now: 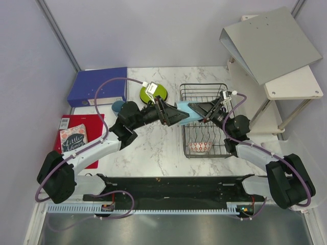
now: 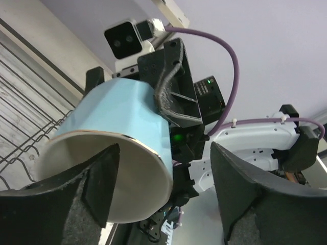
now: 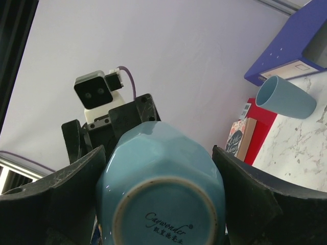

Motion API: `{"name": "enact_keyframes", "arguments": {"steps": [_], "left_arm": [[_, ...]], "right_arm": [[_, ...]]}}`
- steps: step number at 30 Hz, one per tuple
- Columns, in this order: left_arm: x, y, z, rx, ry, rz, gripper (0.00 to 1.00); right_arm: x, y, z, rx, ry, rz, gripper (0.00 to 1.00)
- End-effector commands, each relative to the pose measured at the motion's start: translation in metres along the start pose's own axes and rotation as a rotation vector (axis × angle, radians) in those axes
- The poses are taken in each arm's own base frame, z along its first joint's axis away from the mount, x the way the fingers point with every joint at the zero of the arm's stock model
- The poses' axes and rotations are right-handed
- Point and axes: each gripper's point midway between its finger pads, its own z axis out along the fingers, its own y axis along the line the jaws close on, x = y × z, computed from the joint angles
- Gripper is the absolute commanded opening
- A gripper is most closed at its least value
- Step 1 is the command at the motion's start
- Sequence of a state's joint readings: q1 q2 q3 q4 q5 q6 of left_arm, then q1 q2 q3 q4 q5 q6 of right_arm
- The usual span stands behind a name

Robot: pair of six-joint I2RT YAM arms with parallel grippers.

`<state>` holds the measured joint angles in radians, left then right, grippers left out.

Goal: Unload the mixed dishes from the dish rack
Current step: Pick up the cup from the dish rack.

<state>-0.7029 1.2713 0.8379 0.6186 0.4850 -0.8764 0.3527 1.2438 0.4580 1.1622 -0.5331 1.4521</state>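
A light blue cup (image 1: pixel 184 112) hangs on its side in the air over the left edge of the black wire dish rack (image 1: pixel 204 86). My right gripper (image 1: pixel 202 112) is shut on its base end; the right wrist view shows the cup's bottom (image 3: pixel 163 189) between my right gripper's (image 3: pixel 158 153) fingers. My left gripper (image 1: pixel 173 113) meets the cup's mouth (image 2: pixel 117 153). It (image 2: pixel 164 153) stands open, with one finger in front of the opening and the other well off the wall. A red-and-white bowl (image 1: pixel 200 147) sits in the rack.
A lime green plate (image 1: pixel 154 94) and another blue cup (image 1: pixel 118 106) (image 3: pixel 286 97) lie on the marble left of the rack. A blue binder (image 1: pixel 99 86) stands at the back left, a red book (image 1: pixel 76 135) near left. A white shelf with a grey binder (image 1: pixel 265 43) is at the right.
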Motion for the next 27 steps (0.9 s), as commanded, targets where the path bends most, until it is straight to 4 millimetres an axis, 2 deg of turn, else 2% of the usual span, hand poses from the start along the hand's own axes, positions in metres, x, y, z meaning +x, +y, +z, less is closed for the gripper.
{"name": "enact_keyframes", "arguments": {"steps": [1, 2, 3, 5, 6, 8, 9, 14, 15, 16, 17, 18, 19, 20, 21, 22, 23, 24, 25, 26, 27], "left_arm": [[0.009, -0.012, 0.005, 0.038, 0.026, 0.057, 0.72], [0.011, -0.013, 0.004, 0.040, 0.031, 0.055, 0.67], [0.013, -0.010, 0.004, 0.035, 0.033, 0.054, 0.58], [0.016, -0.009, 0.002, 0.030, 0.042, 0.050, 0.45], [0.017, -0.009, 0.001, 0.028, 0.045, 0.051, 0.33], [0.017, -0.009, 0.001, 0.025, 0.048, 0.057, 0.15], [0.020, -0.005, 0.000, 0.008, 0.059, 0.054, 0.02], [0.021, -0.006, -0.003, -0.002, 0.065, 0.052, 0.02], [0.022, 0.001, -0.004, -0.041, 0.072, 0.048, 0.02], [0.022, 0.003, -0.006, -0.062, 0.073, 0.051, 0.02], [0.012, 0.001, -0.007, -0.086, 0.048, 0.066, 0.02], [0.011, 0.005, -0.009, -0.116, 0.052, 0.087, 0.02], [0.016, 0.012, -0.014, -0.165, 0.077, 0.084, 0.02], [0.008, 0.014, -0.016, -0.207, 0.061, 0.097, 0.02], [0.002, 0.012, -0.020, -0.224, 0.055, 0.138, 0.02], [0.007, 0.020, -0.026, -0.280, 0.089, 0.134, 0.02], [-0.004, 0.018, -0.027, -0.309, 0.066, 0.158, 0.02], [-0.010, 0.015, -0.031, -0.322, 0.060, 0.195, 0.02], [-0.015, 0.012, -0.034, -0.334, 0.057, 0.210, 0.02], [-0.017, 0.015, -0.041, -0.385, 0.074, 0.214, 0.02], [-0.019, 0.016, -0.045, -0.403, 0.079, 0.234, 0.02]], "right_arm": [[-0.006, 0.032, 0.006, -0.112, -0.019, -0.074, 0.00], [-0.006, 0.031, 0.007, -0.109, -0.019, -0.075, 0.00], [-0.005, 0.030, 0.007, -0.107, -0.019, -0.073, 0.00], [-0.005, 0.029, 0.007, -0.107, -0.019, -0.075, 0.00], [-0.005, 0.028, 0.006, -0.102, -0.020, -0.072, 0.00], [-0.005, 0.029, 0.006, -0.104, -0.020, -0.075, 0.00], [-0.005, 0.029, 0.006, -0.106, -0.021, -0.079, 0.00], [-0.003, 0.030, 0.006, -0.090, -0.011, -0.098, 0.00], [-0.005, 0.034, 0.007, -0.092, -0.013, -0.135, 0.00], [-0.002, 0.023, 0.008, -0.036, 0.006, -0.129, 0.18], [-0.002, 0.021, 0.008, -0.014, 0.016, -0.146, 0.36], [-0.005, 0.030, 0.010, -0.016, 0.016, -0.233, 0.55], [-0.005, 0.008, 0.009, 0.106, 0.033, -0.214, 0.84], [-0.008, 0.000, 0.008, 0.167, 0.032, -0.252, 0.92], [-0.016, 0.017, 0.010, 0.180, 0.015, -0.314, 0.98], [-0.017, -0.007, 0.001, 0.309, 0.034, -0.366, 0.98], [-0.030, -0.010, -0.002, 0.370, -0.014, -0.405, 0.98], [-0.041, 0.005, -0.003, 0.384, -0.052, -0.451, 0.98], [-0.043, -0.006, -0.012, 0.465, -0.046, -0.480, 0.98], [-0.053, -0.007, -0.015, 0.508, -0.090, -0.504, 0.98], [-0.059, 0.003, -0.016, 0.509, -0.110, -0.528, 0.98]]}}
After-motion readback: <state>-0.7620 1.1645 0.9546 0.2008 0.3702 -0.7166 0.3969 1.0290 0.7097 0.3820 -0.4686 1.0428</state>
